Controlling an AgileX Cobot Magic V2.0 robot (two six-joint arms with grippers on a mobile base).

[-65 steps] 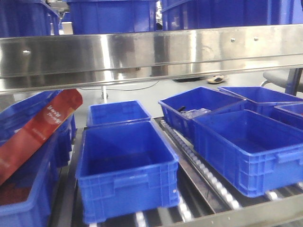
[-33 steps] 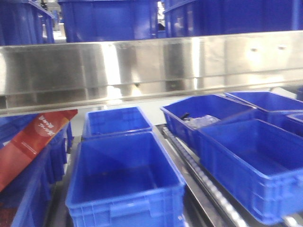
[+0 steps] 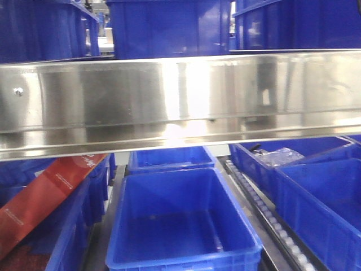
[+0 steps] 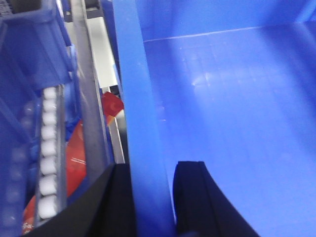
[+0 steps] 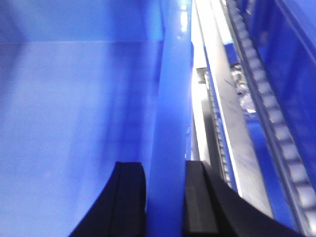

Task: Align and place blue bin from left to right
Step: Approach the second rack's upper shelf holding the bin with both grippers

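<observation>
The left gripper (image 4: pixel 152 195) is clamped over the left side wall of the rectangular blue plastic bin (image 4: pixel 232 123), one black finger (image 4: pixel 195 197) inside and one outside, and the right gripper (image 5: pixel 165 197) pinches the opposite wall the same way, so the bin sits between both arms with its long axis running away from them; room to the right looks tight: a steel roller track (image 5: pixel 273 121) runs near that wall, a neighbouring blue bin (image 3: pixel 324 209) beyond it, a red carton (image 3: pixel 51 197) to the left, a steel shelf beam (image 3: pixel 180 101) overhead
</observation>
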